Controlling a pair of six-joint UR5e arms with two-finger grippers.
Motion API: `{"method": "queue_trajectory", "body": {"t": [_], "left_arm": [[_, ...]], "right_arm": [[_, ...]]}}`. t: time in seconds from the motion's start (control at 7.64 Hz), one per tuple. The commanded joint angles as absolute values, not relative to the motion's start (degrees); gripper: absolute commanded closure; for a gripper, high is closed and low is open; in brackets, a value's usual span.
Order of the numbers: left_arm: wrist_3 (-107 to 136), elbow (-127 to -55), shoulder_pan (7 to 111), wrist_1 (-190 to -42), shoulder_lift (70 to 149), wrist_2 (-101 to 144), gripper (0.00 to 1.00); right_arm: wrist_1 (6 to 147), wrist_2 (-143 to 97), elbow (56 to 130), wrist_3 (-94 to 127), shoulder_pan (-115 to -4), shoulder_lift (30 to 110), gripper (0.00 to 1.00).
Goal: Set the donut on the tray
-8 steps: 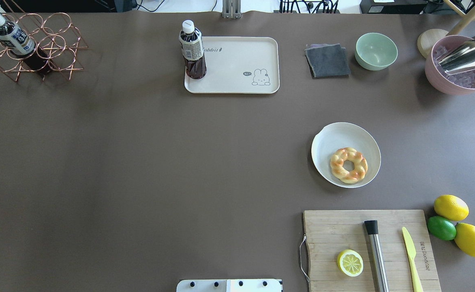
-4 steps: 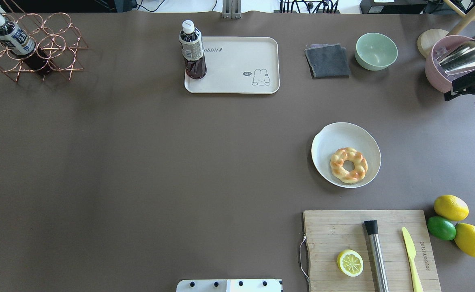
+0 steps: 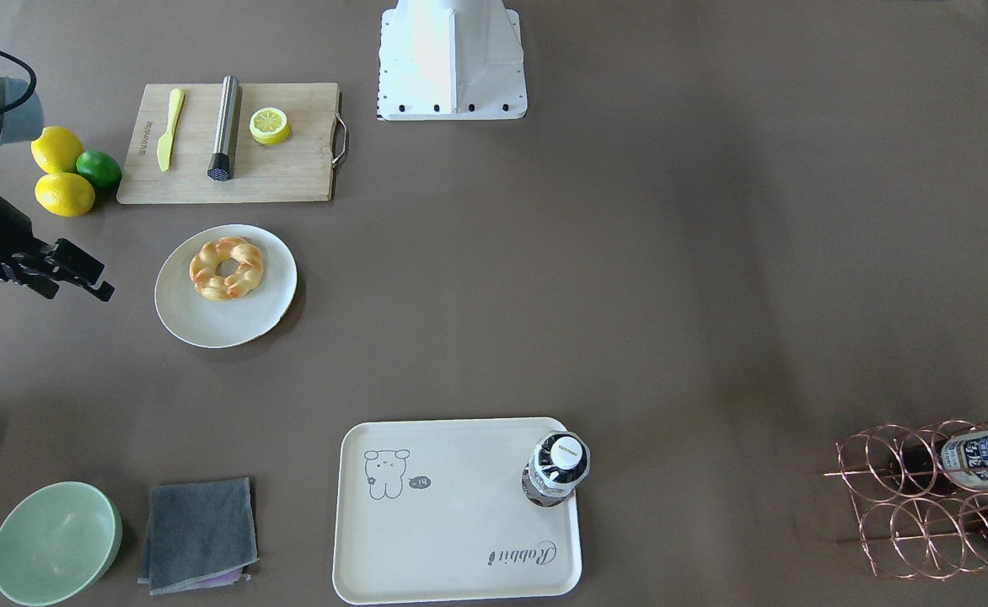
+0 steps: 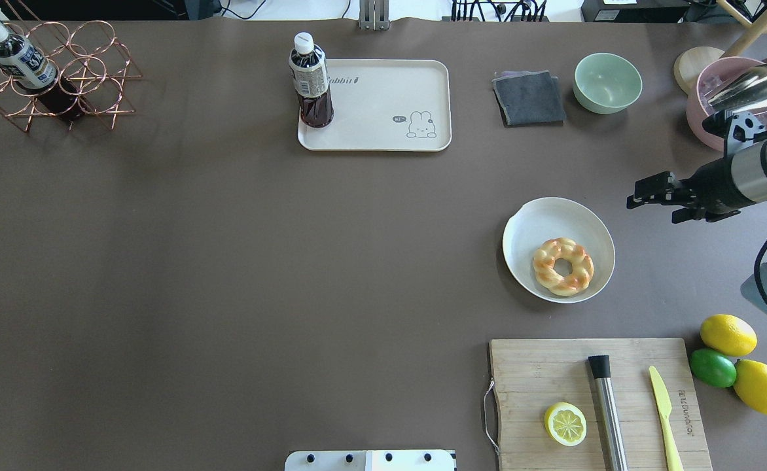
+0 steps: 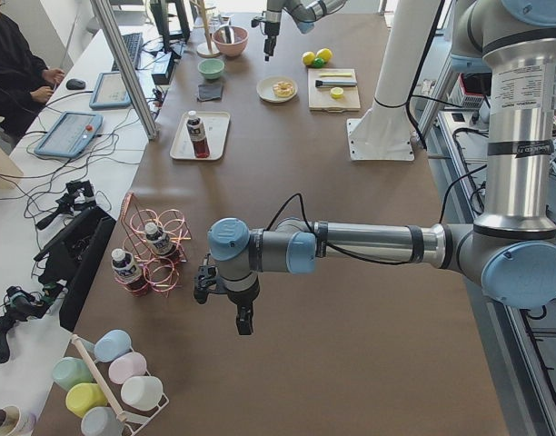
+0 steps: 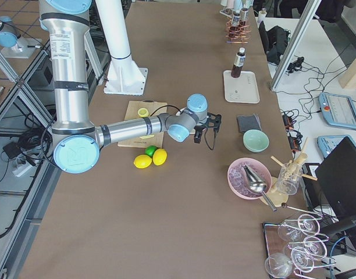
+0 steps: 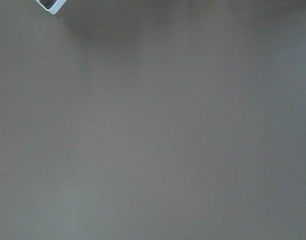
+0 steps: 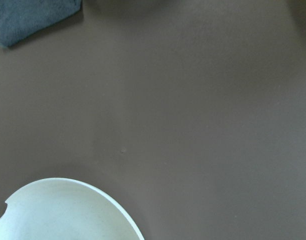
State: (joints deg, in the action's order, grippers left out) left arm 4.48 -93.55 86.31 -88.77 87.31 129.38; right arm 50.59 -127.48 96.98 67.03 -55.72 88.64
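Donut (image 4: 542, 261) lies flat on the round off-white plate (image 4: 540, 222), hole facing straight up, twisted ridges running round the ring. It is close to round, so I read no clear long axis. It sits off-centre on the plate, toward the edge nearest the wooden cutting board (image 4: 540, 373). The plate is on the brown surface (image 4: 226, 261), on my right half. The cream tray (image 4: 383, 111) is well apart from it, toward the far edge, long side running left to right. A dark drink bottle (image 4: 311, 82) stands upright at the tray's left end, and the rest of the tray floor shows only the printed drawing and script. My right tool (image 4: 652, 199) hangs above the surface just beyond the plate's far right rim, not touching plate or donut. Its jaws stand apart with nothing between them. My right wrist camera catches only an arc of the plate's rim and a corner of the grey cloth (image 8: 28, 15). My left tool (image 5: 223, 307) hovers over bare surface near the copper bottle rack (image 5: 160, 241), far from the donut. Whether it is spread or clenched I cannot tell.
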Motion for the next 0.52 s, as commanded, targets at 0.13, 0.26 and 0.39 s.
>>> {"method": "queue_trajectory", "body": {"t": [0.13,0.26,0.39], "left_arm": [[4.48,-93.43,86.31,-88.77,86.92,129.37,0.02],[4.48,-93.51,86.31,-88.77,86.92,129.37,0.02],[4.48,-93.52,86.31,-88.77,87.01,129.37,0.02]], "right_arm": [[47.37,-120.68,96.68,73.12,-46.85,88.68,0.00],[47.29,-120.67,96.24,73.12,-46.67,88.68,0.00],[47.37,-120.59,95.89,73.12,-46.32,88.68,0.00]]}}
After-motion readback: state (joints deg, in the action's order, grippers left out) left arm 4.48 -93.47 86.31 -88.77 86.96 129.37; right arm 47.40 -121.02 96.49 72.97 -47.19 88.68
